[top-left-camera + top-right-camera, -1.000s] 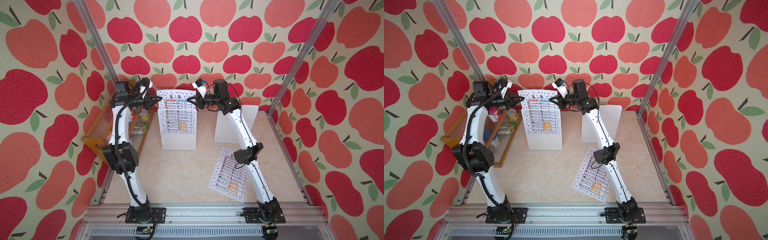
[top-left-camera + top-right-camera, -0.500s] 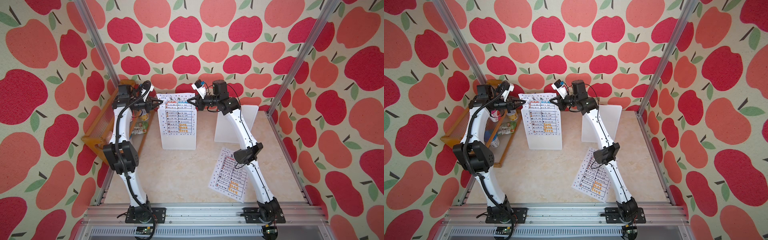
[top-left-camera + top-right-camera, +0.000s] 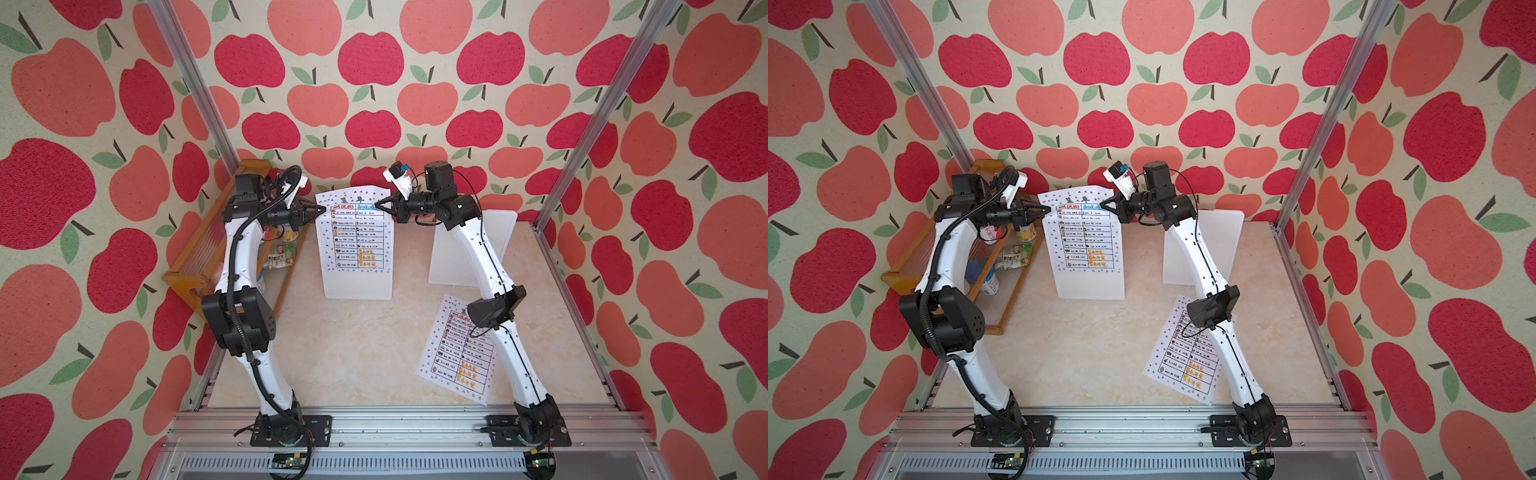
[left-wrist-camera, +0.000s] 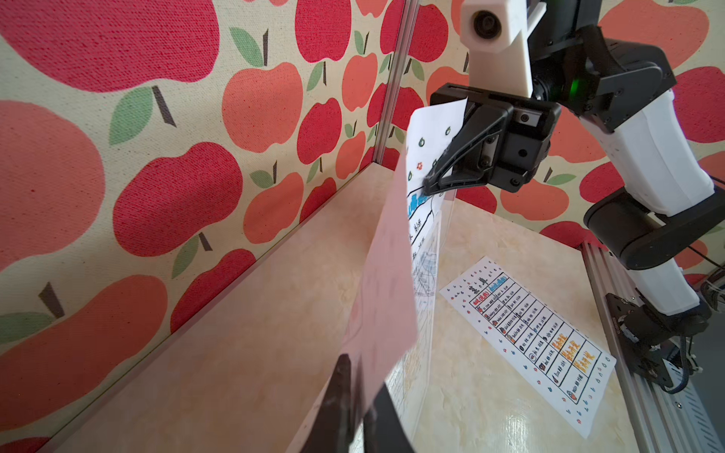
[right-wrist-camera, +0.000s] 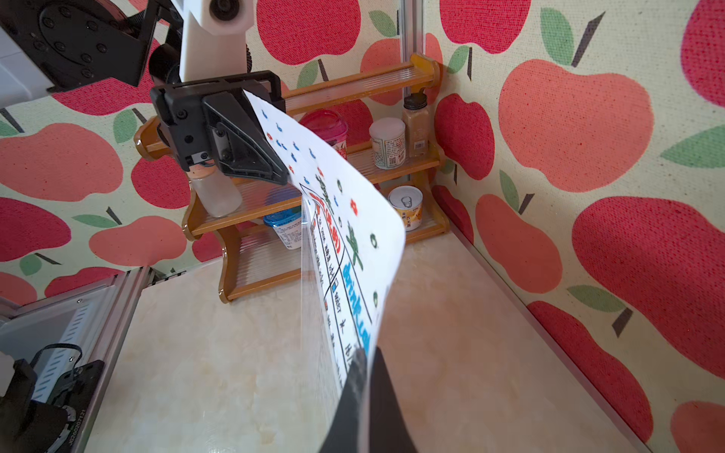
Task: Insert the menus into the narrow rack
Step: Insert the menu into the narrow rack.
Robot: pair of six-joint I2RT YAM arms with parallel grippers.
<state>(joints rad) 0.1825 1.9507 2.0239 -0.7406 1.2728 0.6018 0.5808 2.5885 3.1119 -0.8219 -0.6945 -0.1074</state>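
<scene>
Two closed pincers grip the upright menu by its top corners — left gripper on one side, right gripper opposite — its lower part standing in the clear rack. Second menu lies flat on the table.

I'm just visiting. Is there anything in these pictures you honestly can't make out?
- Upright menu in the clear rack: its rows are too small to read in both top views.
- Flat menu: upper corner covered by the right arm in both top views.
- Containers on the shelf: partly behind the left arm.
- Left tool: cut off by the picture edge in the left wrist view; the paper beside it is blurred.
</scene>
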